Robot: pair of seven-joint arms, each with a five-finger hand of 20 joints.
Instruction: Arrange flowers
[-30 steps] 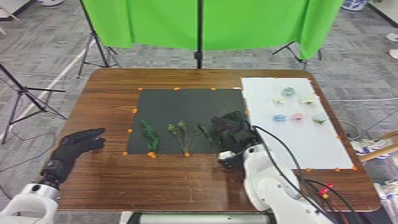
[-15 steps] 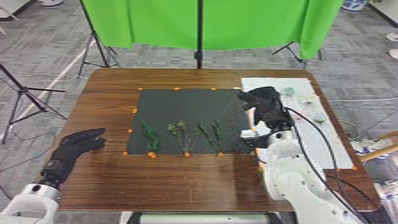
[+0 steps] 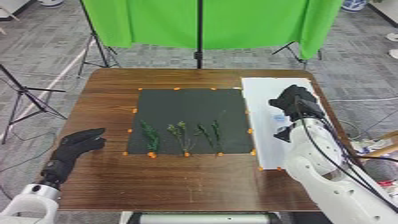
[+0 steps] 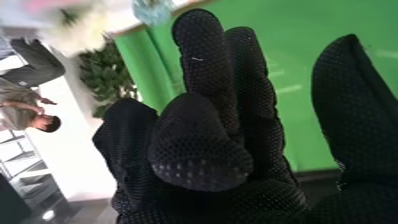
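Several slender green leafy stems [image 3: 149,136] lie on a black rectangular mat [image 3: 188,106] between the left robot hand [image 3: 82,141], fingers relaxed, and a small pale-blue flower [image 3: 280,118] on a white sheet [image 3: 265,88] beside the right robot hand [image 3: 293,98], fingers extended.

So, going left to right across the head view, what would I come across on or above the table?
Left robot hand, leafy green sprig, spray with paler tips, thin green stems, then the right robot hand over the white board.
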